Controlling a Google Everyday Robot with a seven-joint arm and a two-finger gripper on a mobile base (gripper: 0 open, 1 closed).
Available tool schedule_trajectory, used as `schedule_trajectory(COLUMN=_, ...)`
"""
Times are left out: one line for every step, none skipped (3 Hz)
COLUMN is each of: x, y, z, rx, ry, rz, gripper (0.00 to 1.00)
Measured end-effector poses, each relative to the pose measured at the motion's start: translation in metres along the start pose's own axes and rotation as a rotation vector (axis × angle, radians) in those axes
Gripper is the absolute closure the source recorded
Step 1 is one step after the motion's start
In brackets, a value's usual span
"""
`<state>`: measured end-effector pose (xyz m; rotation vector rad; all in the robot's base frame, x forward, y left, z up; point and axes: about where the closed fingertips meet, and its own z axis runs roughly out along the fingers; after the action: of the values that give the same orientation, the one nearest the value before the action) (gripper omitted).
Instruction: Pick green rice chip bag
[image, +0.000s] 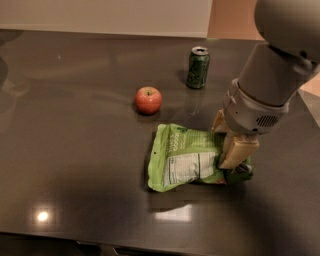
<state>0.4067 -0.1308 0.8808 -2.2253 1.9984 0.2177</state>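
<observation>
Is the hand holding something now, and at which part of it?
It appears so: the hand grips the green rice chip bag at its right edge, one finger on either side; the bag is being lifted off the table.
</observation>
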Motion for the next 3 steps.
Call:
schedule_trajectory(x=-0.004, y=0.004, z=-0.029, rx=-0.012, ry=-0.043, rz=-0.086, gripper=1.0)
schedule_trajectory(x=-0.01, y=-0.004, z=-0.061, rx=0.013, ry=-0.064, rz=-0.187, gripper=1.0)
schedule_trajectory(x=-0.016, y=-0.02, z=-0.095, rx=0.087, ry=-0.068, rz=-0.264, gripper=1.0)
